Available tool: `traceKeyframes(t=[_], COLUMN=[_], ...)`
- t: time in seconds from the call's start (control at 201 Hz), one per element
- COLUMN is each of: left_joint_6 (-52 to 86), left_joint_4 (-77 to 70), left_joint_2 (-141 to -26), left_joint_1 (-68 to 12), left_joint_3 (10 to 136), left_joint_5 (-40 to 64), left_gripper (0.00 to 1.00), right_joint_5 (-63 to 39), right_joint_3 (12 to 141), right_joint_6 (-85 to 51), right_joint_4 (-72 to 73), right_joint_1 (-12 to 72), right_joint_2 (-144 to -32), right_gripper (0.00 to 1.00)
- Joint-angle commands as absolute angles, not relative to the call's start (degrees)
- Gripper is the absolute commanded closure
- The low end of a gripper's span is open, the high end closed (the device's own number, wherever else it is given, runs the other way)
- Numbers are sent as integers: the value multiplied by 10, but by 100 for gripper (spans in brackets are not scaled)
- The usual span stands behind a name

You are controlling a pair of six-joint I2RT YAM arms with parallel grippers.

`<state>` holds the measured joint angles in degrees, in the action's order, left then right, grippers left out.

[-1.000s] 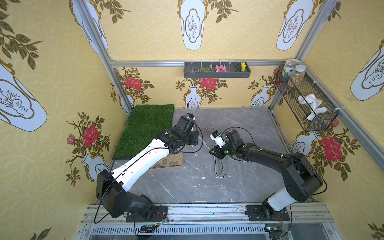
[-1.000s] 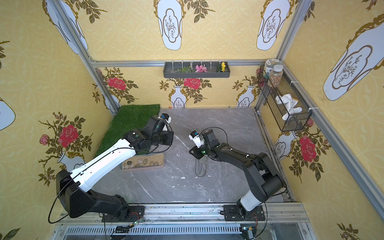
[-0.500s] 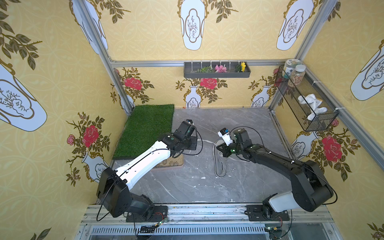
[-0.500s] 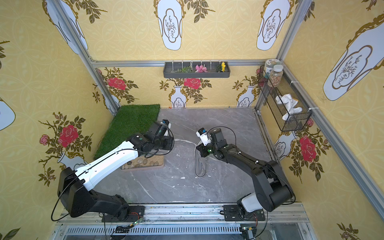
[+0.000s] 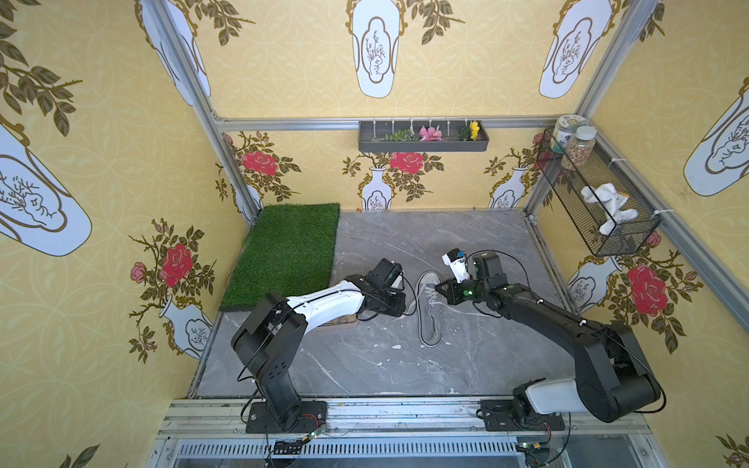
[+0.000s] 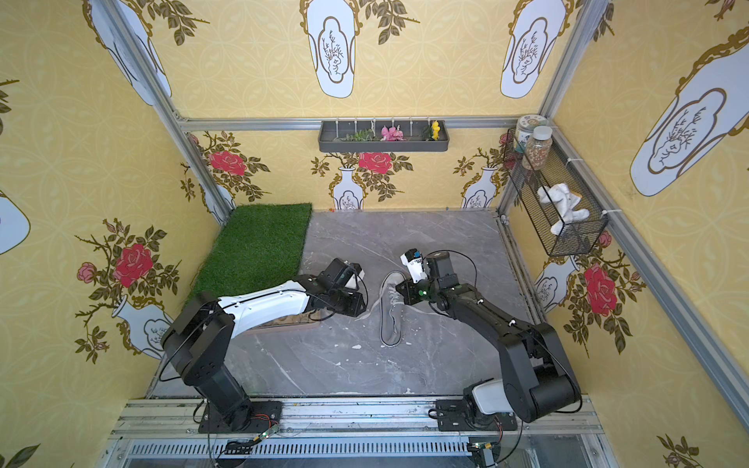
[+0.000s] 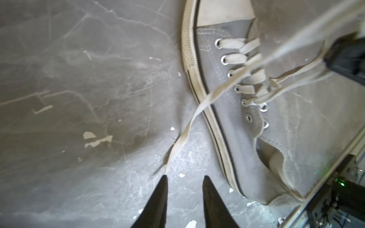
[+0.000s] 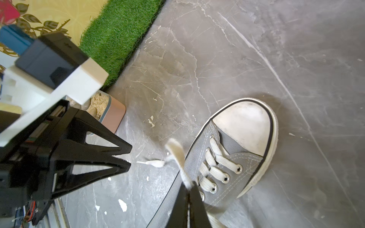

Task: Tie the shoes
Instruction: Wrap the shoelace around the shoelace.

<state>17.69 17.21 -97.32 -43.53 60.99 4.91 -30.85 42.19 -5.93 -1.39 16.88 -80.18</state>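
Observation:
The grey canvas shoe [image 5: 429,312] [image 6: 390,316] lies on the marble floor between my two arms, white toe cap toward the back wall. My left gripper [image 7: 184,177] [image 5: 405,308] hangs open beside the shoe, nothing between its fingers. One flat pale lace [image 7: 197,110] trails off the shoe onto the floor and ends just ahead of one left fingertip [image 7: 164,183]. My right gripper [image 8: 188,185] [image 5: 438,288] is over the eyelets, shut on the other lace [image 8: 177,156], which rises out of its tips. Across the eyelets the laces are crossed.
A green turf mat [image 5: 287,251] covers the back left floor. The tan tray of pebbles [image 8: 112,116] [image 5: 336,322] sits under my left arm. A wire basket [image 5: 600,202] with jars and a cloth hangs on the right wall. A planter shelf [image 5: 421,142] is on the back wall.
My left gripper came forward and down to the floor beside the shoe and opened, letting its lace drop. The right gripper shut on its lace and shifted slightly right.

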Motion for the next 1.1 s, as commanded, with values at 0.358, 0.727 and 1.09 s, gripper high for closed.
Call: traceKeyframes(t=[0.358, 0.727, 1.09], left_joint_6=[50, -117, -239], left_joint_4=[21, -15, 156], left_joint_2=[-1000, -1025, -1128], left_joint_1=[-433, -381, -351], left_joint_3=[665, 669, 823], left_joint_5=[111, 285, 433], left_gripper=[50, 49, 43], right_joint_5=[-387, -394, -392], right_joint_3=[392, 389, 388], right_joint_6=[-77, -65, -59], right_joint_4=[80, 82, 77], right_joint_1=[157, 157, 156], right_joint_2=[-801, -799, -797], right_gripper=[90, 92, 92])
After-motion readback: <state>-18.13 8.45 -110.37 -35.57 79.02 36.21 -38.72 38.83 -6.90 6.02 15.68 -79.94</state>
